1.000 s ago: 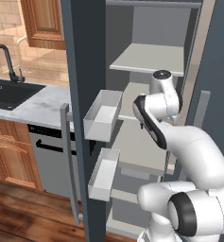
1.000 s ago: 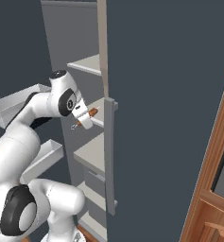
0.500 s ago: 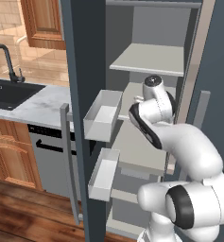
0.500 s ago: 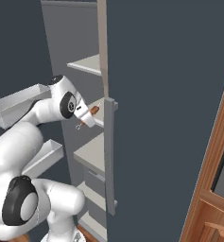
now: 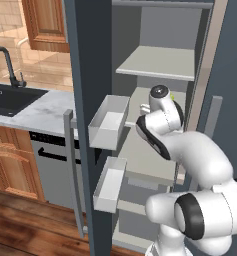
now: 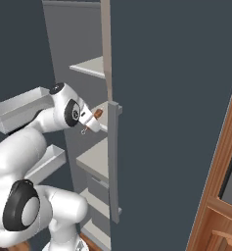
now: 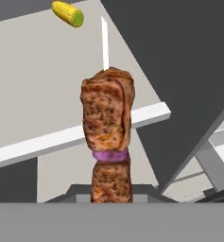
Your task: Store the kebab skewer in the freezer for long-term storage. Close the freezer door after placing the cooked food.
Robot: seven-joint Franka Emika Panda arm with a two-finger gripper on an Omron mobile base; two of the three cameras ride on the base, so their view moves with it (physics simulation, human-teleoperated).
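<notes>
Gripper [image 6: 92,123] clamped on kebab skewer [image 7: 107,142]: brown grilled meat chunks w/ purple ring, thin white stick tip. Held over front edge of pale grey shelf [image 7: 42,94] inside open dark slate-grey freezer [image 5: 160,65]. Yellow corn cob [image 7: 68,13] lies near shelf's back. Slate-grey freezer door [image 5: 92,90] open wide, grey bins [image 5: 109,120] facing in.

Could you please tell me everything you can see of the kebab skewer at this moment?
The kebab skewer is a thin white stick threaded with browned, grainy meat chunks and a purple slice between them. Its middle is held in the hand, and its bare tip points out over a pale grey freezer shelf. It hangs above the shelf without touching it. In the right base view it shows as a small brown piece near the shelf edge.
</notes>
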